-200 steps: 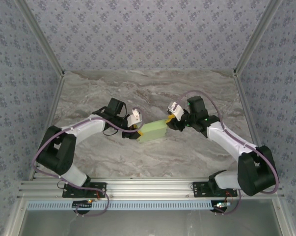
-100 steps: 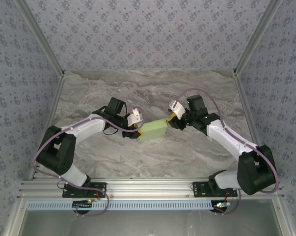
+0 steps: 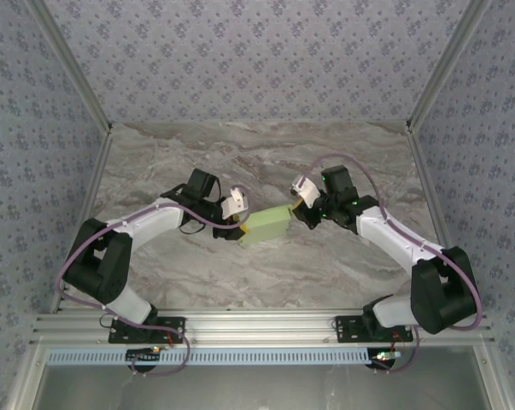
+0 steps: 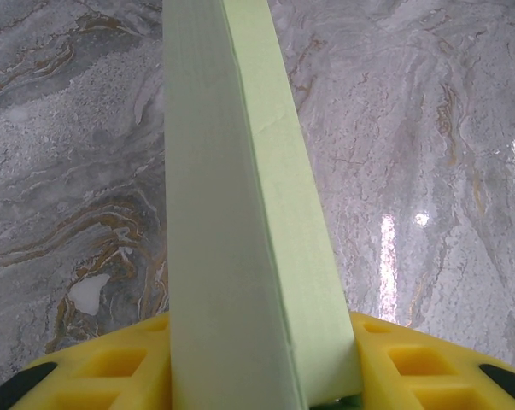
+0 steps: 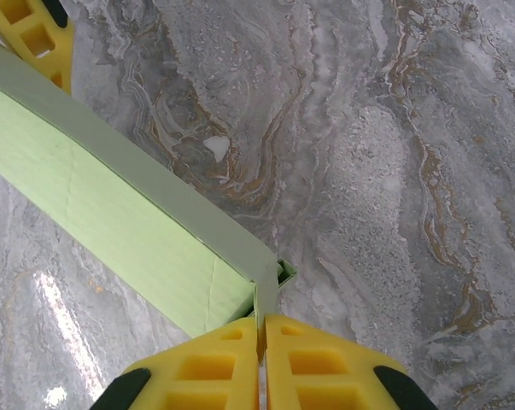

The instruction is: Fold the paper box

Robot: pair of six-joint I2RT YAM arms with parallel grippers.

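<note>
The right fingers (image 5: 325, 367) are pinched tight on a thin end flap (image 5: 268, 290) of the paper box (image 5: 112, 196), and the left fingers (image 4: 419, 367) clamp its opposite end. Held between them over the table (image 5: 394, 128), the box looks formed; closing that end flap seems to be what is left.

Overhead view, wrist close-ups sharing paper box (image 3: 266, 226)
</note>
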